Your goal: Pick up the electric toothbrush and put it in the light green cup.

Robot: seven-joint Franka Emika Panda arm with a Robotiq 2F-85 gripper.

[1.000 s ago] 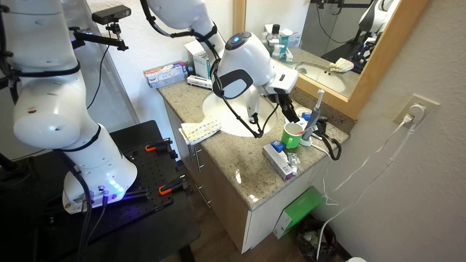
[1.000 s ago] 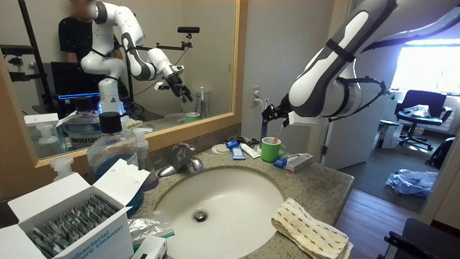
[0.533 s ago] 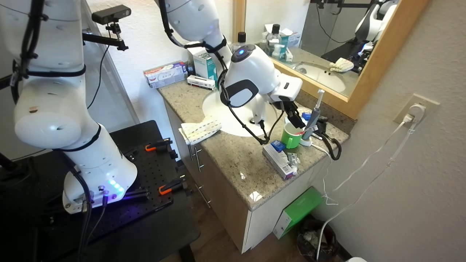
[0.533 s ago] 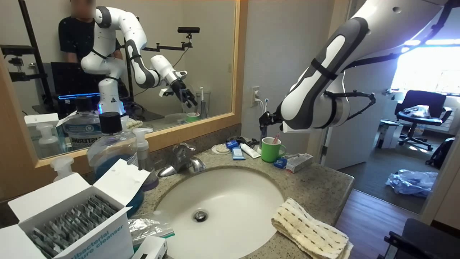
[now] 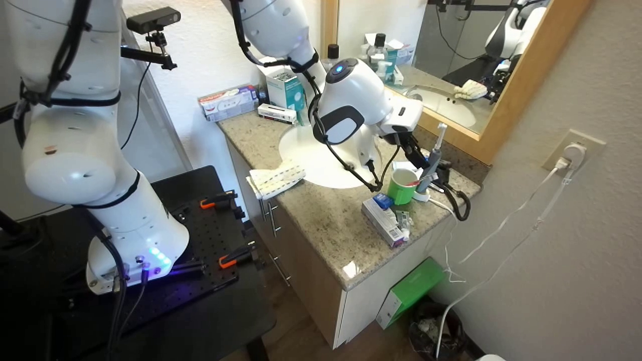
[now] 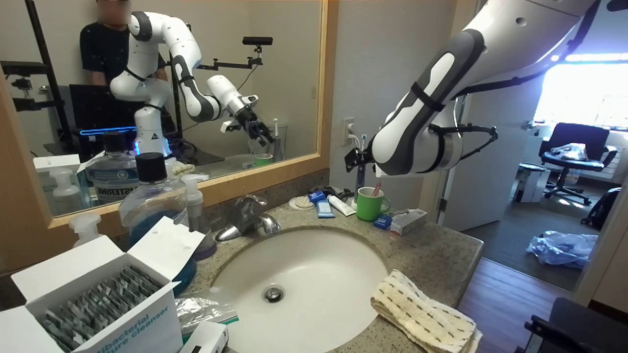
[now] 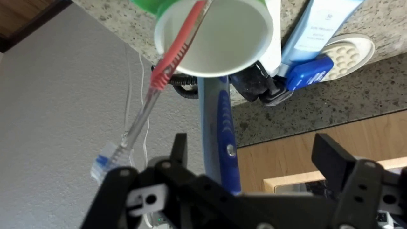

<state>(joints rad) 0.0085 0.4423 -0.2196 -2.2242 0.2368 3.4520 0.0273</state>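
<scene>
1. Grey and blue plastic sheathes the slim electric toothbrush (image 7: 220, 135), which stands nearly upright on what looks like a white charging base (image 5: 422, 196), just right of the light green, white-lined round cup (image 5: 401, 193) in an exterior view.
2. Our black, blocky fingers (image 7: 334, 156) are spread; in the wrist view the handle (image 7: 211, 133) lies between them, nearer the left-hand one, with a gap on either side.
3. We judge it stiff and fairly light, though with most weight low in the handle, so a high grip could let it swing.
4. We'd take hold mid-handle, across its width, where the ribbed blue strip (image 7: 226, 117) should check slipping. Pressing the round silvery button (image 7: 231, 150) might start it.
5. We'd spare the thin white brush head (image 5: 441, 133), probably the most fragile part.
6. Lifting straight up seems wise before moving left over the cup, where a red, clear-necked manual toothbrush (image 7: 173, 51) leans and narrows the opening.
</scene>
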